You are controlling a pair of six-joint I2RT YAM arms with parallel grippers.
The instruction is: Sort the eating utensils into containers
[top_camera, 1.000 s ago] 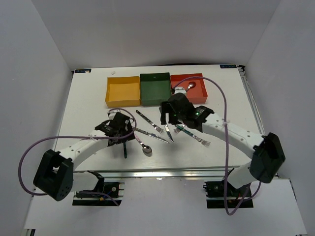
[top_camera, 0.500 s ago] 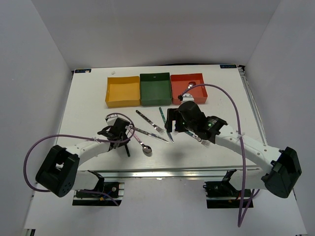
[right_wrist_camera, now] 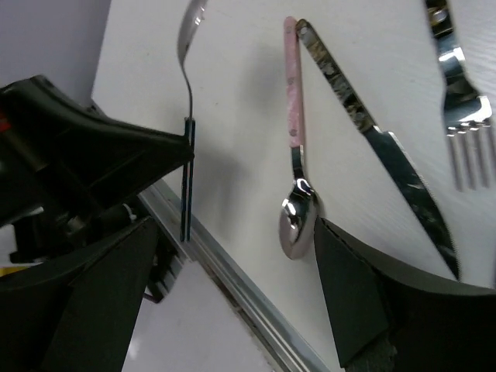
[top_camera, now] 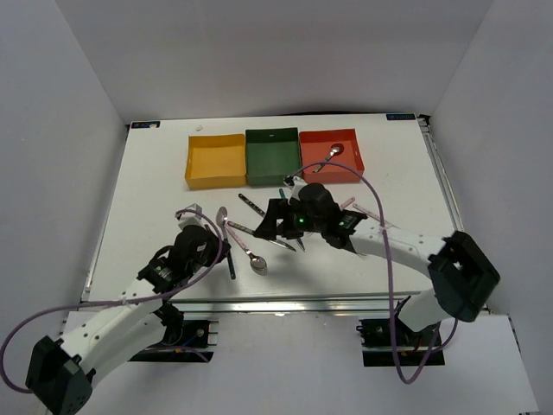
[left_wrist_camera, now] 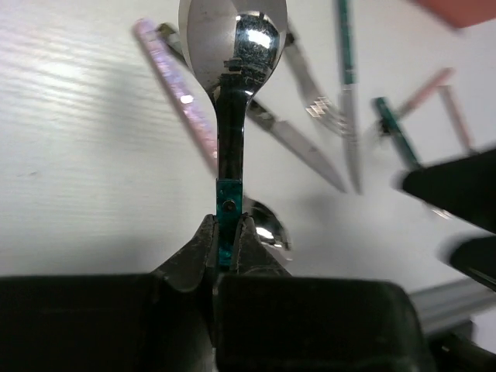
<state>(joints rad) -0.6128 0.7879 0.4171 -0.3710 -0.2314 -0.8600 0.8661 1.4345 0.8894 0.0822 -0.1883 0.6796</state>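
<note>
My left gripper is shut on the teal handle of a spoon and holds it above the table, bowl pointing away. My right gripper hangs open over the loose utensils. Below it lie a pink-handled spoon, a dark-handled knife and a fork. The right finger is close beside the pink spoon's bowl. The yellow, green and red containers stand in a row at the back; a spoon lies in the red one.
More utensils, with pink handles and teal ones, lie right of the right gripper. The table's metal front rail runs close below both grippers. White walls enclose the table.
My left gripper closed on the teal spoon and lifted it while that arm drew back toward its base. My right arm shifted slightly left and toward the front over the loose utensils.
</note>
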